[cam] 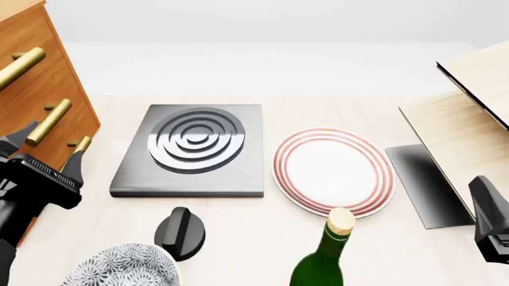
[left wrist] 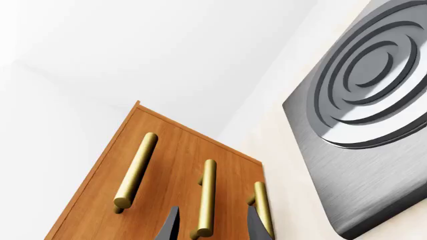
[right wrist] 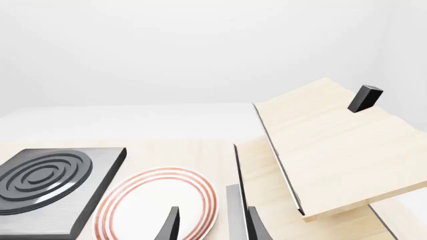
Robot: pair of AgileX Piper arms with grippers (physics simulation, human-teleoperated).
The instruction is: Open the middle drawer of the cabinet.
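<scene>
**benchtop_sim:** Just ahead of our left gripper [left wrist: 212, 225] sits the cabinet [cam: 36, 89], and the middle drawer [left wrist: 180, 185] is the one we're lined up on. In the left wrist view its brass handle [left wrist: 205, 200] runs right between the two dark fingertips, so the jaws are spread apart with nothing in them. We can't tell from these shots whether the pads already reach past the bar or are only short of it.

**piper_fan:** Agreed, open and empty on the left. The right gripper [right wrist: 212, 227] looks parted too, holding nothing, parked well away with the striped plate [right wrist: 157, 202] ahead of it. It's not part of this step imo.

**benchtop_sim:** What worries us: the three handles are alike and close together. The third drawer's handle [left wrist: 263, 207] sits just beside one fingertip [left wrist: 259, 225], so a small sideways drift could put the wrong bar in the jaws, or clip that finger against it.

**piper_fan:** Also the bar is round and smooth looking. If we close with only the tips on it, we'd guess it slips out once we pull. And pulling off-axis could jam the drawer or drag the whole cabinet.

**benchtop_sim:** Plus the burner plate [cam: 191, 149] lies near the gripper's side, so a wide swing backing out might bump it.
</scene>
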